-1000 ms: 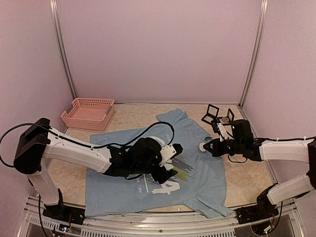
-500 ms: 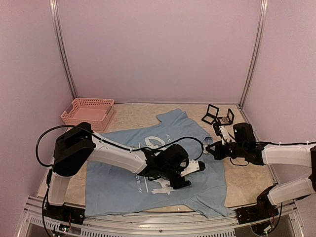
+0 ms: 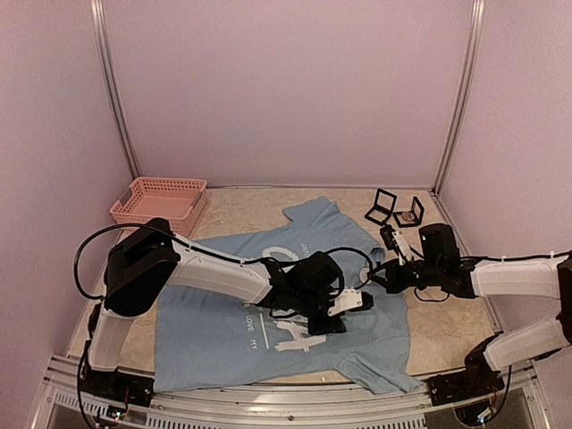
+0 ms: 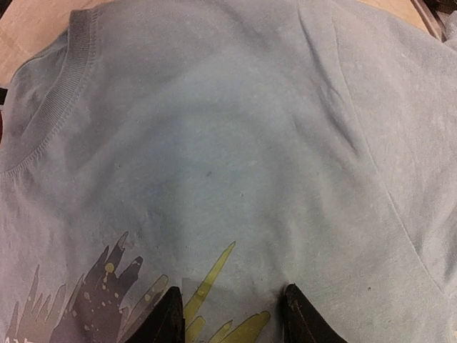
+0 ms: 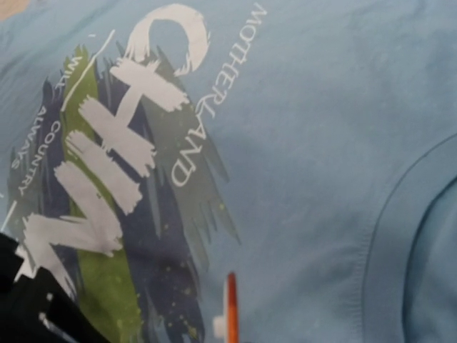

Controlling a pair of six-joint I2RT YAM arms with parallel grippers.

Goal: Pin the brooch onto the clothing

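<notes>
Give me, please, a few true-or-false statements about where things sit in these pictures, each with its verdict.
1. The pink basket stands at the back left of the table. True.
2. The T-shirt is folded into a neat stack. False: it lies spread out on the table.
3. The left gripper has its jaws apart at the T-shirt's green brush-stroke print. True.
4. The black cases sit inside the pink basket. False: they stand on the table at the back right.
5. The right gripper is over the pink basket. False: it is at the T-shirt's right side, close to the left gripper.
</notes>
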